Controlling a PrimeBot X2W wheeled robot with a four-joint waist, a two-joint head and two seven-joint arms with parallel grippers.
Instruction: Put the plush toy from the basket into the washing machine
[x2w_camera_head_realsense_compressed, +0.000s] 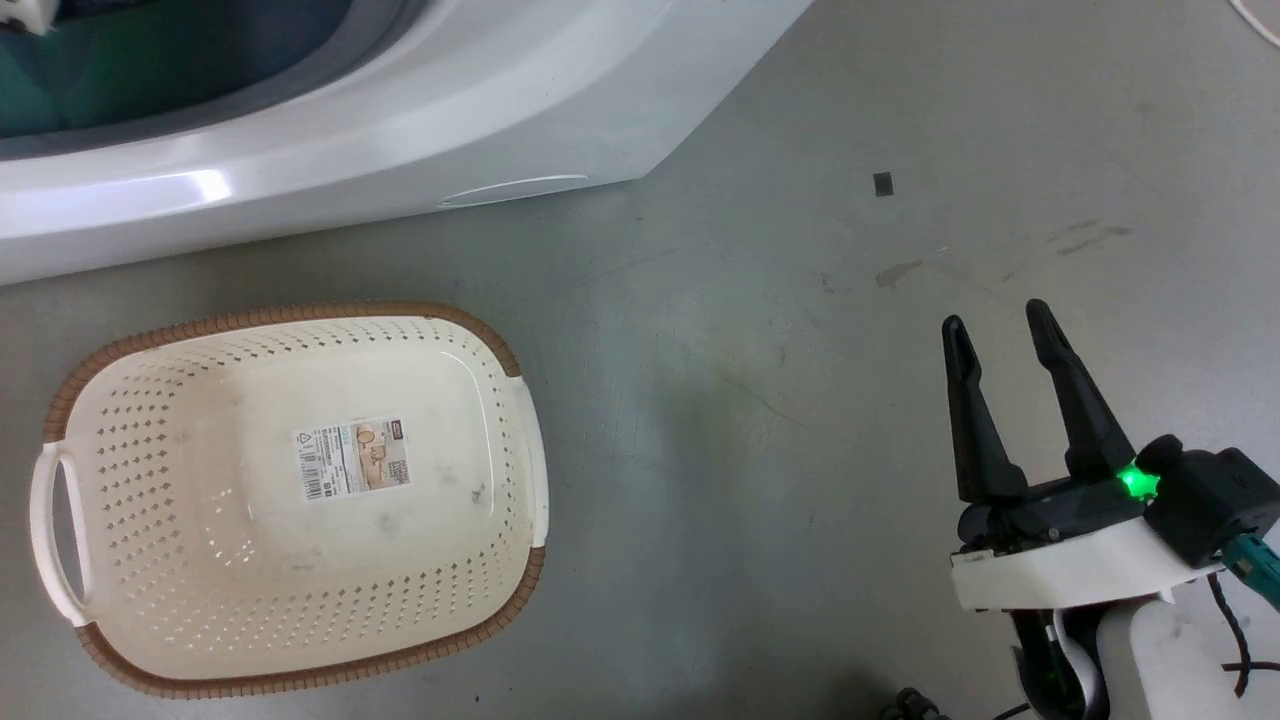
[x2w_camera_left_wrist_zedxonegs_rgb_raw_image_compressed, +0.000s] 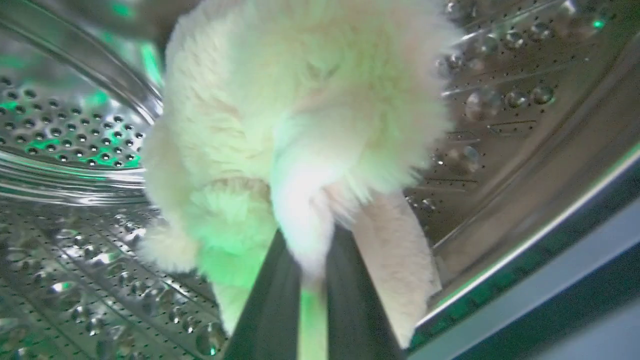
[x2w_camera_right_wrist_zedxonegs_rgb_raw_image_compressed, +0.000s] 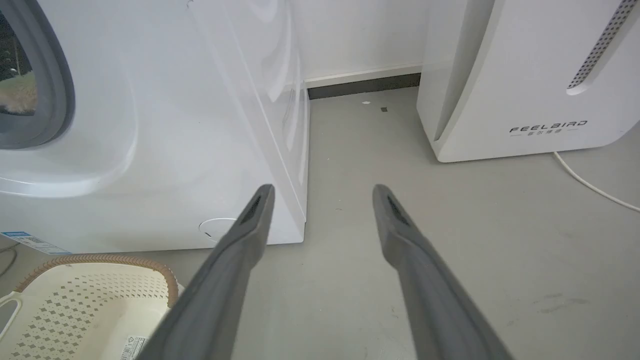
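Observation:
The shaggy cream plush toy (x2w_camera_left_wrist_zedxonegs_rgb_raw_image_compressed: 300, 115) hangs inside the steel perforated drum (x2w_camera_left_wrist_zedxonegs_rgb_raw_image_compressed: 70, 125) of the washing machine (x2w_camera_head_realsense_compressed: 400, 130). My left gripper (x2w_camera_left_wrist_zedxonegs_rgb_raw_image_compressed: 310, 250) is in the drum, its two dark fingers close together on a fluffy limb of the toy, and fur hides the tips. On the floor in front of the washer stands the cream basket (x2w_camera_head_realsense_compressed: 250, 320), with nothing but the sticker (x2w_camera_head_realsense_compressed: 352, 458) on its bottom. To the right of the basket, my right gripper (x2w_camera_head_realsense_compressed: 993, 318) hovers open over bare floor, holding nothing. In the right wrist view, the right gripper (x2w_camera_right_wrist_zedxonegs_rgb_raw_image_compressed: 324, 190) faces the washing machine (x2w_camera_right_wrist_zedxonegs_rgb_raw_image_compressed: 175, 125) and basket (x2w_camera_right_wrist_zedxonegs_rgb_raw_image_compressed: 90, 290).
A white FEELBIRD appliance (x2w_camera_right_wrist_zedxonegs_rgb_raw_image_compressed: 525, 75) stands right of the washer, with a white cable (x2w_camera_right_wrist_zedxonegs_rgb_raw_image_compressed: 590, 185) trailing on the floor beside it. A small black mark (x2w_camera_head_realsense_compressed: 883, 184) lies on the grey floor. Bare floor (x2w_camera_head_realsense_compressed: 720, 450) stretches between the basket and my right gripper.

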